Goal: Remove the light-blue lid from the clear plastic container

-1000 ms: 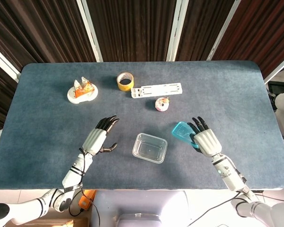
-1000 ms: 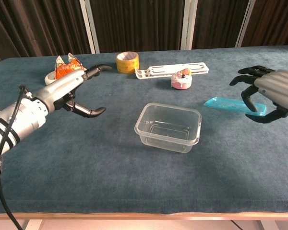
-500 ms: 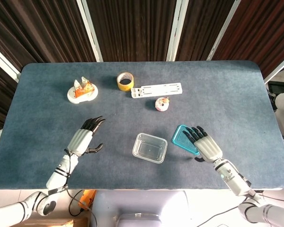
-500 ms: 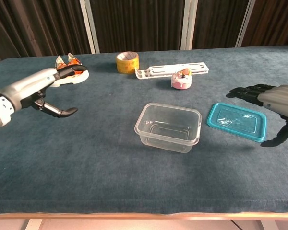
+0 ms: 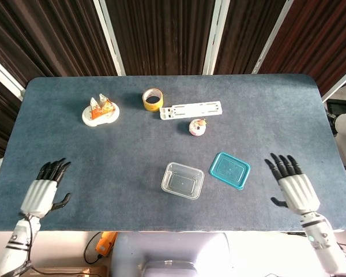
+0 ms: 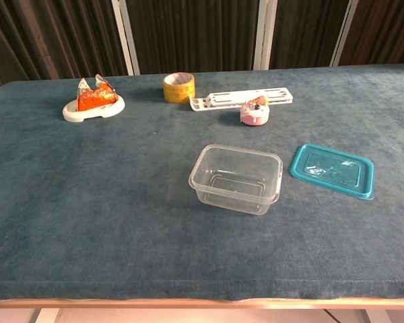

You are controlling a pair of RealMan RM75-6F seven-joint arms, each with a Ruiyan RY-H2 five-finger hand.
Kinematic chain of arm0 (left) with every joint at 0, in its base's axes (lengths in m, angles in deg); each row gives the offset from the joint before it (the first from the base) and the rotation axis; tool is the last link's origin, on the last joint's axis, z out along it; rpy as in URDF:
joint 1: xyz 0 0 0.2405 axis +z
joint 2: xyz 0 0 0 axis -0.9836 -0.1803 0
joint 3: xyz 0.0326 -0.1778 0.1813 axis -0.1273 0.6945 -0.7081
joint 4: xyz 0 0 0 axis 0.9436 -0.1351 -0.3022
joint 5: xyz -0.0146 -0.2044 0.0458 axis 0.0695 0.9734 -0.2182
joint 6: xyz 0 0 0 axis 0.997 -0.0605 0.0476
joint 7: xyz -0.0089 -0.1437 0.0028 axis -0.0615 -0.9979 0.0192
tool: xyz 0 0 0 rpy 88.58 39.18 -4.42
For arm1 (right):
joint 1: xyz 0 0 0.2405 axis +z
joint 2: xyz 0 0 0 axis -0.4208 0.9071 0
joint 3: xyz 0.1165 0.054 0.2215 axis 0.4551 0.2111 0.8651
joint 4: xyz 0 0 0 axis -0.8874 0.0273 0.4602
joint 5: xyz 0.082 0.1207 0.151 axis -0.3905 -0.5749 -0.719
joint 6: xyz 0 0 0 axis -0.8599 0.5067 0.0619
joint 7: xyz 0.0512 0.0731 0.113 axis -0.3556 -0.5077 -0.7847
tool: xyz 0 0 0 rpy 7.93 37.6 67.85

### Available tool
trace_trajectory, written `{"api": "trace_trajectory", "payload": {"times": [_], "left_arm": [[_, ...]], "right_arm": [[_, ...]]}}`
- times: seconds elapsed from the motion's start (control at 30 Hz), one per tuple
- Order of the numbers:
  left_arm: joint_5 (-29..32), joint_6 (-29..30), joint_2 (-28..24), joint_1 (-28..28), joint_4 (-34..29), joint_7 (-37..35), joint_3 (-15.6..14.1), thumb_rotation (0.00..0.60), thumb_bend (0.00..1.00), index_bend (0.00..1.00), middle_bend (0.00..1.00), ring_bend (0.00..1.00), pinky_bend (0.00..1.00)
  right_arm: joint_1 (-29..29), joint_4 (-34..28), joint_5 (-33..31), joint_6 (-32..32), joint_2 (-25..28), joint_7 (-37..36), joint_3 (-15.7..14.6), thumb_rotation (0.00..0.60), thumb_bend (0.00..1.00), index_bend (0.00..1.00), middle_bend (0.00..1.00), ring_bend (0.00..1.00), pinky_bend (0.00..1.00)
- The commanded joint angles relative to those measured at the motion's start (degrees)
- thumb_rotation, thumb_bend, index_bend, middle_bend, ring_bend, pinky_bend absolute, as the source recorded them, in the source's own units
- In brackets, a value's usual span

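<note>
Near the front of the worktop the light-blue lid lay flat just beside the clear plastic container, apart from it, so the container sat open and the removal looked done. Left robot hand and right robot hand were at the front corners, well apart from both items, fingers spread, released, holding nothing, likely parked out of the way.

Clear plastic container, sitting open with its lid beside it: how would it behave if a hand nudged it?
The clear plastic container looks thin-walled and empty, so probably light, sliding rather than tipping. Its walls would likely flex if squeezed.
</note>
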Motion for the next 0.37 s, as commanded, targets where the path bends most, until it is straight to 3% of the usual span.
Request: {"api": "trace_trajectory", "payload": {"times": [0.03,0.37], "left_arm": [[-2.4,8.0,0.6,7.2,2.6,0.4,-2.7,0.6,0.34,0.0,0.0,0.0,0.0],[-5.0,9.9,-1.1,9.3,1.9,-0.6,-1.5,0.6,0.35,0.0,0.0,0.0,0.0]], "right_arm": [[-7.1,0.4,-0.4,8.4,-0.6,-2.3,0.1,0.6,0.15,0.0,0.0,0.0,0.0],[-7.6,0.3,-0.9,6.1,0.1,-4.1,1.4,0.6,0.15,0.0,0.0,0.0,0.0]]}}
